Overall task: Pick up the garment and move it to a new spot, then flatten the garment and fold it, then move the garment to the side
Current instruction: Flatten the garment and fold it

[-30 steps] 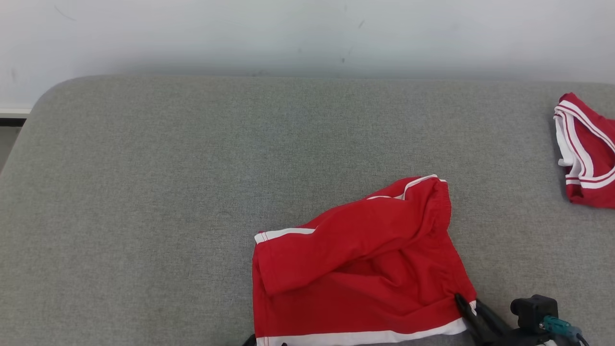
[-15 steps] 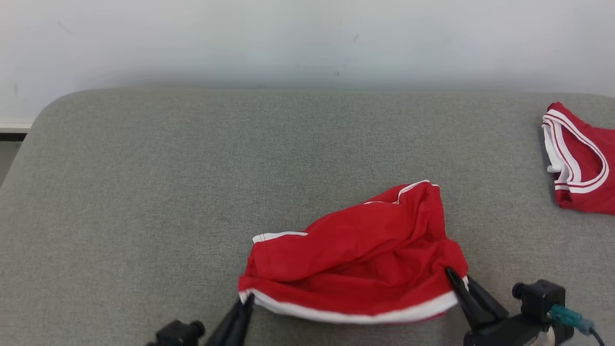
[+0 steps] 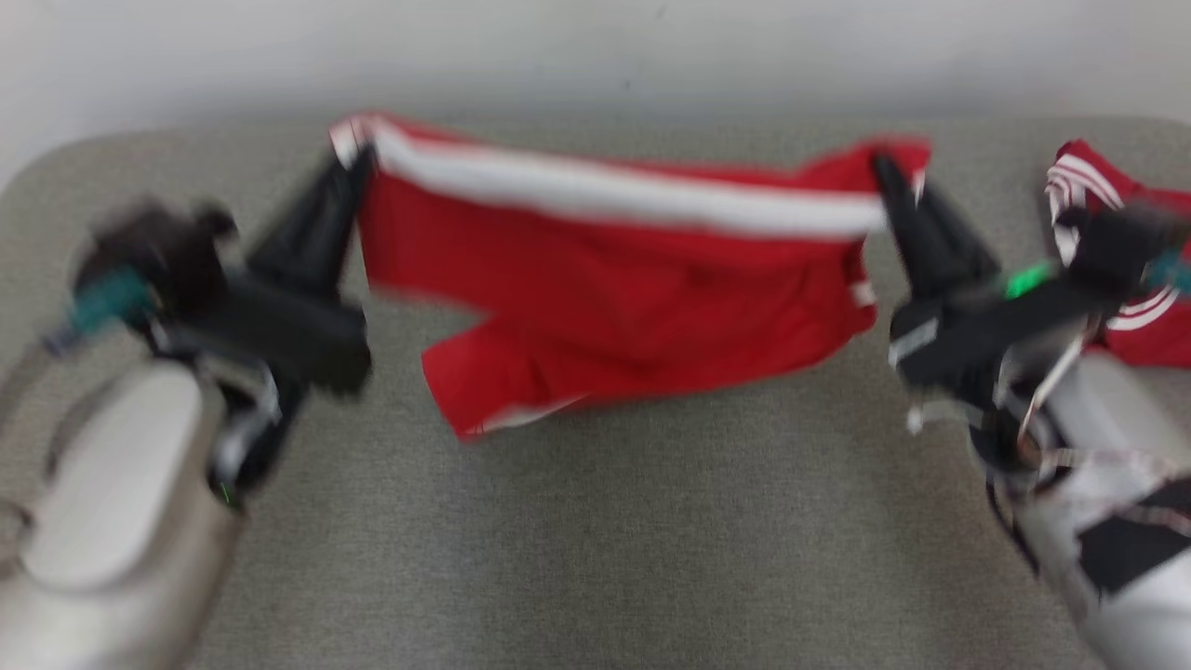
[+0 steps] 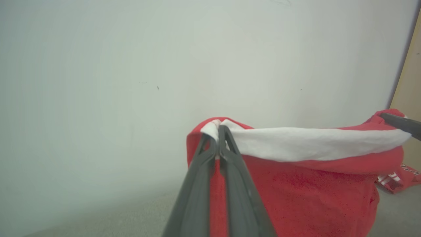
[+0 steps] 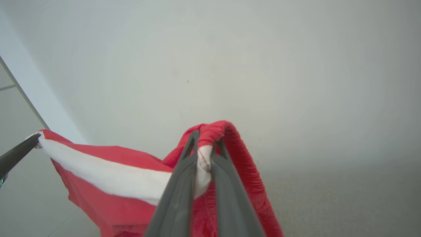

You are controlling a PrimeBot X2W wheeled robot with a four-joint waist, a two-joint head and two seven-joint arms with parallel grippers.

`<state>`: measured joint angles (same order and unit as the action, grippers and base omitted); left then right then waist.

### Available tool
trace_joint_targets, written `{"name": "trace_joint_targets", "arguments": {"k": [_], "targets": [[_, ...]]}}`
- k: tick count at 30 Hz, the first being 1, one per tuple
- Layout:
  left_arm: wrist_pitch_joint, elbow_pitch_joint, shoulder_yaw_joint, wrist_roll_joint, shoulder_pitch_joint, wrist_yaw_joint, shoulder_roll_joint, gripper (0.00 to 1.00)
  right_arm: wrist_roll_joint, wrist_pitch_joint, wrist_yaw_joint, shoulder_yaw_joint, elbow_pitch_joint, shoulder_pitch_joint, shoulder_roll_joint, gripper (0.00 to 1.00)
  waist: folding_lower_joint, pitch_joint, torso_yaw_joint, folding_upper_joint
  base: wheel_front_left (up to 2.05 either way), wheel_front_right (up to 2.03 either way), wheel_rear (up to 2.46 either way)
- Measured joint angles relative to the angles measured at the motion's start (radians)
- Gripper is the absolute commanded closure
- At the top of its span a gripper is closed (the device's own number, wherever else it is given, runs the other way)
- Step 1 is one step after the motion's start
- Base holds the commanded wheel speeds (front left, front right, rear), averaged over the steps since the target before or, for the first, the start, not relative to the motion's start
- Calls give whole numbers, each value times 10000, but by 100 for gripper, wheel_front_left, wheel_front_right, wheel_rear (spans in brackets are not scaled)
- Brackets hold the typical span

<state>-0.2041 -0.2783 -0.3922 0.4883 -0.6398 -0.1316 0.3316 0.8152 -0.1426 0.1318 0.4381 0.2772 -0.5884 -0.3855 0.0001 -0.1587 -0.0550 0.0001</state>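
The white marks on the second red garment (image 4: 399, 176), at the right edge of your left wrist view, are too blurred to read. Your left gripper (image 3: 358, 158) has its jaws pressed together on one end of the white band of the garment (image 3: 614, 298), and your right gripper (image 3: 882, 167) pinches the other end. The garment hangs stretched between the two, band uppermost, with its red body drooping over the grey padded surface (image 3: 595, 521). You cannot tell from the smeared head view whether its lowest hem touches that surface
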Motion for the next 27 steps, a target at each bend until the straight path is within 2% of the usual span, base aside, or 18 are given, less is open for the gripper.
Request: {"name": "trace_joint_targets", "arguments": {"k": [5, 10, 17, 21, 27], "targets": [[663, -683, -59, 1124, -3624, 0, 399, 100, -10, 1164, 0, -851, 798, -3256, 558, 100, 2, -972, 93, 1, 0, 0, 0], [1016, -1753, -199, 1808, -6958, 0, 598, 100, -765, 2092, 2, -1641, 2027, -6820, 1154, 100, 3, -2158, 141, 1, 0, 0, 0], [1083, -3327, -656, 2174, -10604, -4, 859, 100, -2224, 2429, 2, -2387, 4234, -10874, 1835, 100, 4, -3699, 194, 3, 0, 0, 0], [1045, -4228, -924, 2341, -12145, -4, 882, 100, -3001, 2238, 2, -2497, 5302, -12361, 2184, 100, 2, -4414, 240, 3, 0, 0, 0], [683, -5432, -1632, 2640, -13143, -4, 796, 100, -3411, 1716, 2, -2615, 6669, -13432, 2479, 100, 2, -5260, 331, 2, 0, 0, 0]]}}
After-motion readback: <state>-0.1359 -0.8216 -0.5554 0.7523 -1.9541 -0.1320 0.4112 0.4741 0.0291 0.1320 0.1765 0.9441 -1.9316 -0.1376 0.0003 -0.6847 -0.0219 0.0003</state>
